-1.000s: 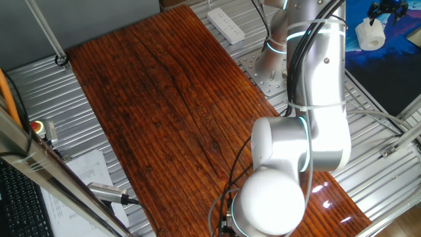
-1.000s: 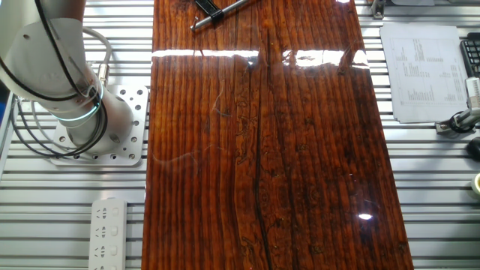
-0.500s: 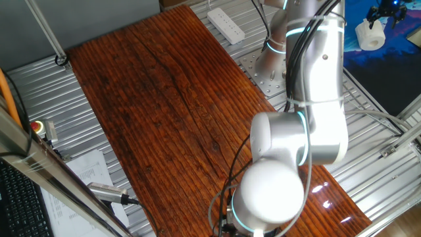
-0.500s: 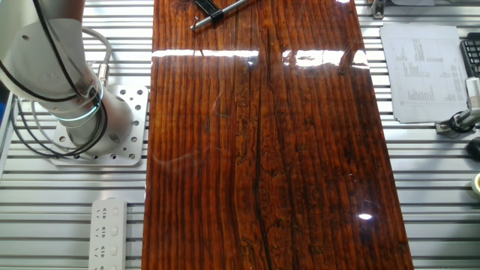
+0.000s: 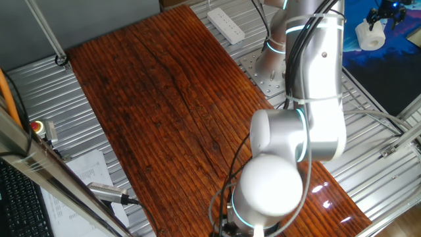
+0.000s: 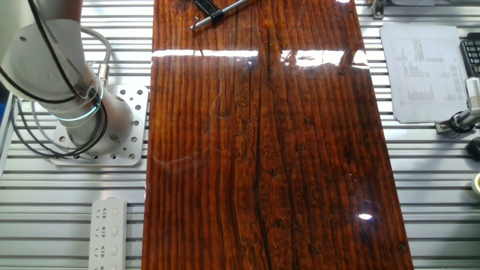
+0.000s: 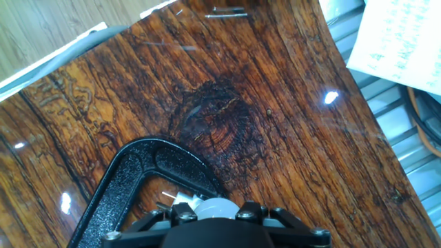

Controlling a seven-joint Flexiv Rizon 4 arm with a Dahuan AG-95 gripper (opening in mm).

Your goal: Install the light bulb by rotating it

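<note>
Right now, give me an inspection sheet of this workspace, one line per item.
Surface: glossy dark wooden board on a slatted metal bench.
Job's things: light bulb only partly visible in the hand view, beside a black clamp.
Clutter: power strip, printed sheet, the black clamp at the board's far edge.
Gripper: only its front edge shows; state of the jaws cannot be told.
Cables: black cables loop around the arm base.
Surroundings: red button.

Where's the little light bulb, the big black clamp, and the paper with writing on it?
light bulb (image 7: 215,205): hand view, its white dome peeking above the claw.
black clamp (image 7: 131,179): hand view, its curved frame.
paper (image 6: 416,71): the other fixed view, middle of the printed sheet.
</note>
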